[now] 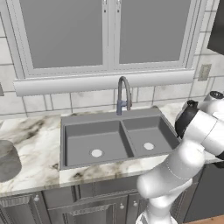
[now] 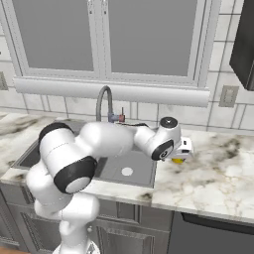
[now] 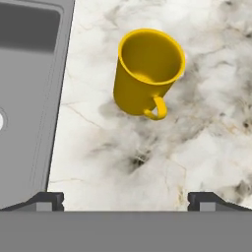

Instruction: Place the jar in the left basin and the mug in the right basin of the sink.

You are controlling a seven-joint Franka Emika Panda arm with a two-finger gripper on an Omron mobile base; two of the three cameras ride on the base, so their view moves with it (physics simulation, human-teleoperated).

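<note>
The yellow-orange mug (image 3: pixel 147 71) stands upright on the marble counter just right of the sink (image 1: pixel 65 131), its handle turned toward my hand. My gripper (image 3: pixel 125 202) hovers above and short of it, open, fingertips (image 3: pixel 47 201) wide apart with nothing between them. A sliver of the mug (image 2: pixel 177 160) peeks out under my hand in the right base view. The grey translucent jar (image 1: pixel 6 159) stands on the counter far left of the sink. Both the wider left basin (image 1: pixel 96 140) and the narrower right basin (image 1: pixel 148 133) hold nothing; the right basin's wall (image 3: pixel 24 108) lies beside the mug.
A grey gooseneck faucet (image 1: pixel 124 94) rises behind the sink's divider. A window ledge (image 1: pixel 105 81) and tiled wall back the counter. Marble counter (image 2: pixel 218 168) stretches right of the mug. My arm's elbow (image 1: pixel 192 122) hangs over the sink's right rim.
</note>
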